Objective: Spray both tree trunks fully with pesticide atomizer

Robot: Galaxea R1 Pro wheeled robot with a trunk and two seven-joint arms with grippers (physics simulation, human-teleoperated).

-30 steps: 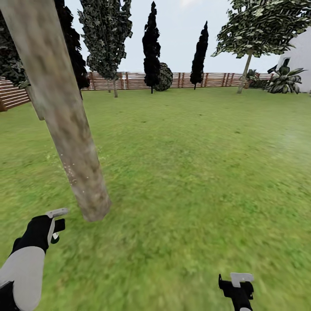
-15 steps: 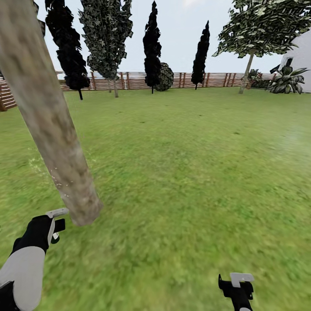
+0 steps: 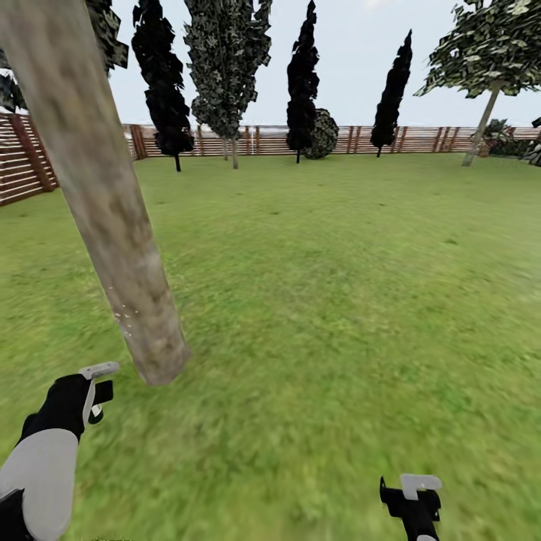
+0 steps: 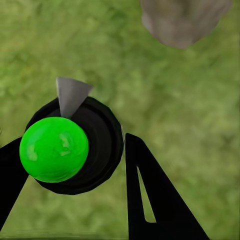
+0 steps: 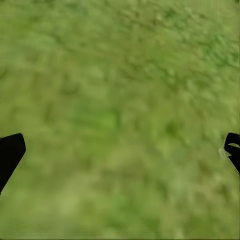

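Two grippers show low over the lawn [image 3: 323,300]. The left gripper [image 4: 75,160] is clamped around the atomizer [image 4: 65,147] (black body, green ball top, grey nozzle), just beside the foot of a thick pale tree trunk [image 3: 105,203]. The right gripper [image 5: 120,150] hangs spread wide, holding nothing, over bare grass. Far back stand a slatted fence [image 3: 421,140] and a second leafy tree [image 3: 492,52].

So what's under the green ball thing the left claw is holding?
Under the green ball sits a round black body with a grey nozzle, gripped in the left claw. Below lies grass. The ground right beneath it is covered.
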